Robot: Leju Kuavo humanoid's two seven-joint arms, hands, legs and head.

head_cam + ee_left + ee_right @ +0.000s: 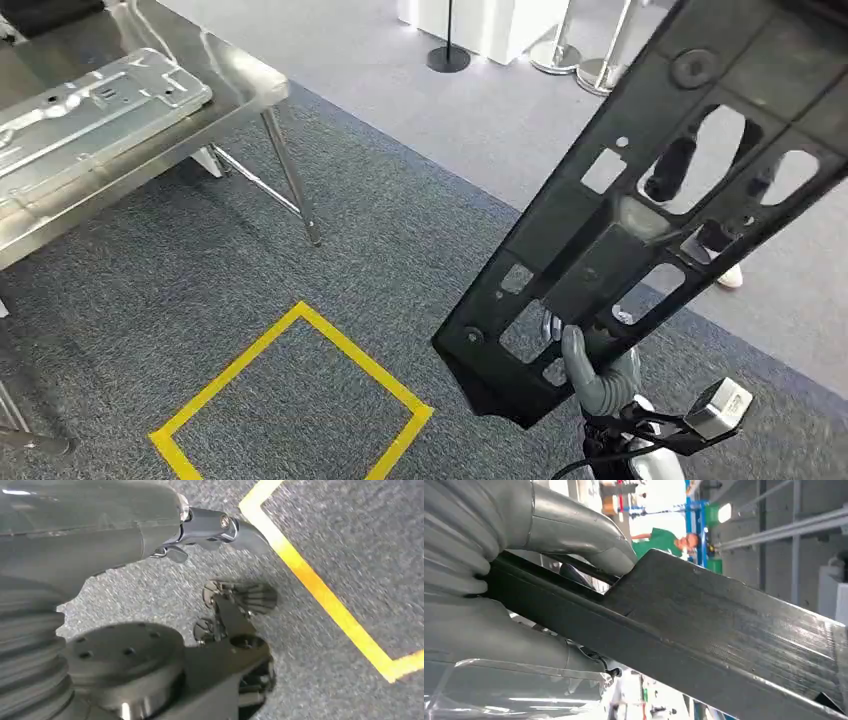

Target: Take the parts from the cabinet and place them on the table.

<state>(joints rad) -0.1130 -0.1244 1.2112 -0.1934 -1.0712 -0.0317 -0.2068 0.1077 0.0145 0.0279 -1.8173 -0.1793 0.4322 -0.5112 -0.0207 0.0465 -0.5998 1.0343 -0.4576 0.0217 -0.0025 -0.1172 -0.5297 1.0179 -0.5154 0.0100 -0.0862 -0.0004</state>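
Head view, right hand (598,372) gripping black part (640,210), steel table (215,75) bearing metal panel (90,110)

Right hand (598,372) clenched, raised.

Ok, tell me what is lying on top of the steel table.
A flat silver sheet-metal part lies on the steel table, reaching past the picture's left edge. A dark object sits at the table's far corner, cut off by the frame.

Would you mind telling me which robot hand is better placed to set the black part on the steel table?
The right robot hand: it already grips the black part near its lower end. The left robot hand hangs low over the carpet, holding nothing, away from the steel table.
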